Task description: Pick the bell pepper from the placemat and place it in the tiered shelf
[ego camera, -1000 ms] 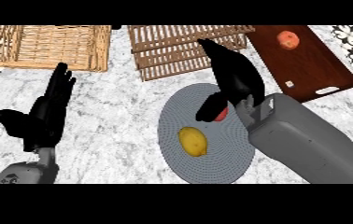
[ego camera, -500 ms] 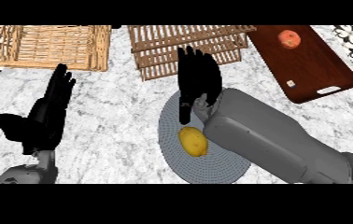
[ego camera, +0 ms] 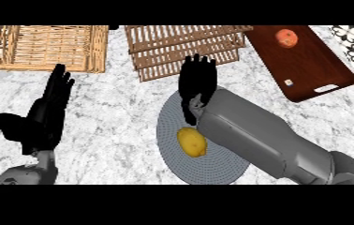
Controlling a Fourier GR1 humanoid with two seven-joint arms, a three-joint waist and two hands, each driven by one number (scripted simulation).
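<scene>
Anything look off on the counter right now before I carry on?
The bell pepper isn't visible: the grey placemat shows only a yellow lemon. The right hand covers the mat's top edge, so I can't tell if it holds anything. The slatted tiered shelf sits skewed beside the straight wicker basket. Nothing looks spilled.

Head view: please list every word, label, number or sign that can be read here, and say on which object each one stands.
None: no readable text appears on anything in this view.
The brown tray bears one small pale mark near its handle slot, too small to read.
The placemat, tiered shelf and wicker basket carry no lettering.
</scene>
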